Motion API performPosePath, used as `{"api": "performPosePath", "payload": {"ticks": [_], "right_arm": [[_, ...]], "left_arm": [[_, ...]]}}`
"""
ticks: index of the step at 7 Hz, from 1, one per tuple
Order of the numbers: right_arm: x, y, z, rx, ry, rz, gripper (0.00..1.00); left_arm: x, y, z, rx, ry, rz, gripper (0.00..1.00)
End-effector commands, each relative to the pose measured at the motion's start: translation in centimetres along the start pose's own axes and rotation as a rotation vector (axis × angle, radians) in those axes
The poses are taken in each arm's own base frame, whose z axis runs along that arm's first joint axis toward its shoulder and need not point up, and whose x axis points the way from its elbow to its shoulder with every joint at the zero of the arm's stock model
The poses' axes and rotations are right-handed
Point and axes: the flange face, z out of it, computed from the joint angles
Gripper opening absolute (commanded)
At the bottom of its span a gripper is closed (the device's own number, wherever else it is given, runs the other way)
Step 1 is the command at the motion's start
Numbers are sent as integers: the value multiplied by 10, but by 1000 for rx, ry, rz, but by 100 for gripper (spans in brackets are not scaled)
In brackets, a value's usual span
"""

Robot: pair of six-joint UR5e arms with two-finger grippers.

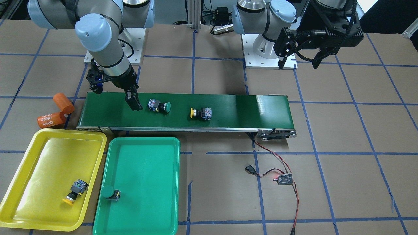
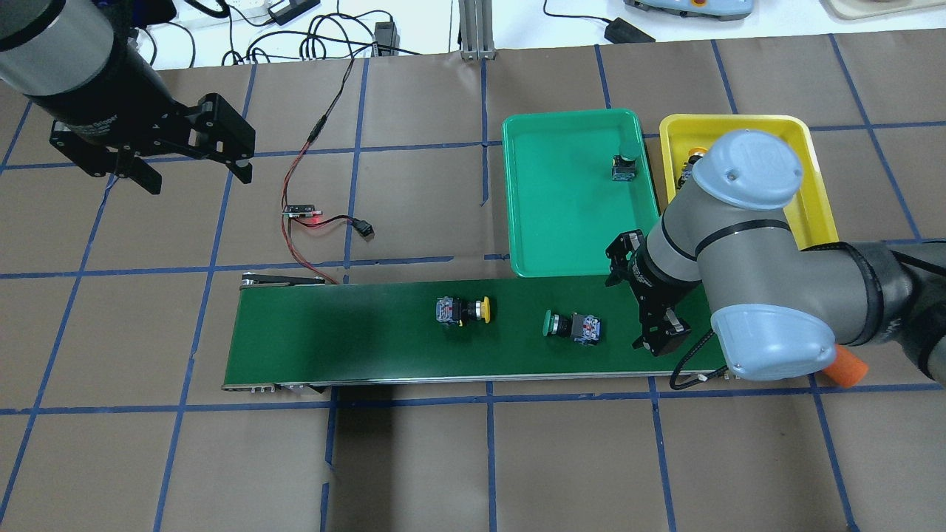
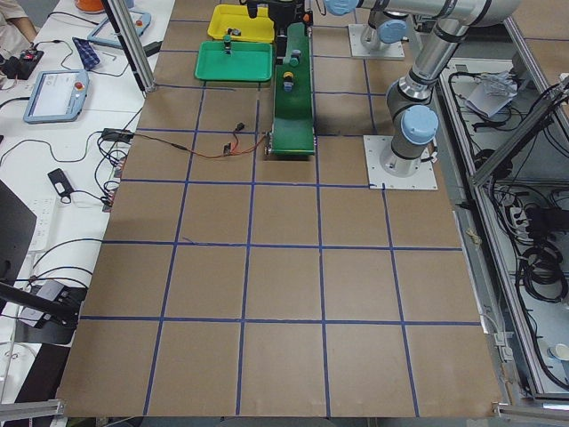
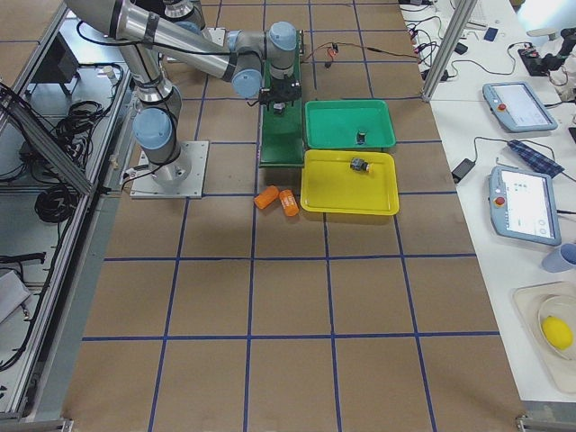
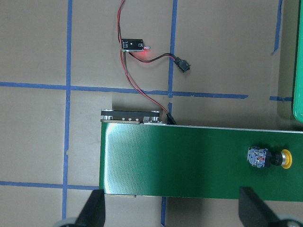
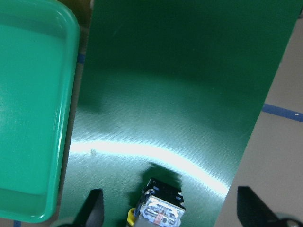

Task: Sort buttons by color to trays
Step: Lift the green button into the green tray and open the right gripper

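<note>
Belt: laid from 9 to 3 o'clock, seen from the front.
Yellow tray: at the belt's 7 o'clock; yellow button kept at its 5 o'clock.
Green tray: just beside at 3 o'clock; green button at its 9 o'clock.
Left gripper: spread wide, nothing held, at the belt's 2 o'clock.
Right gripper: spread wide, nothing held, over the belt.
Belt buttons: second green button just at the right gripper's 3 o'clock, second yellow button farther on.

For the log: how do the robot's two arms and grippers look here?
The left arm and right arm are grey tubes with pale blue joint caps. The left gripper and right gripper are black, two-fingered, with open-frame linkages. A black cable loops off the right wrist.
</note>
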Motion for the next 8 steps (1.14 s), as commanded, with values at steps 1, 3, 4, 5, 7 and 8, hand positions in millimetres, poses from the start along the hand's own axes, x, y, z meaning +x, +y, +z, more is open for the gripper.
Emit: {"api": "performPosePath", "payload": {"ticks": [1,3,4,5,7,8], "right_arm": [[-9,-4,13,1,2,0,100],[-11,-5,22,-3,20,3,100],[-13,-6,28,-7,34,5,100],[-14,-6,33,-14,44,6,100],[-15,-9,40,-6,63,4,95],[-17,-9,44,-13,71,2,59]], "left_arm": [[1,1,0,1,3,1,100],[1,2,0,0,3,1,100],[1,2,-1,1,3,1,100],[0,2,-1,1,1,0,100],[3,3,1,-2,6,4,100],[2,3,1,-2,5,3,100]]}}
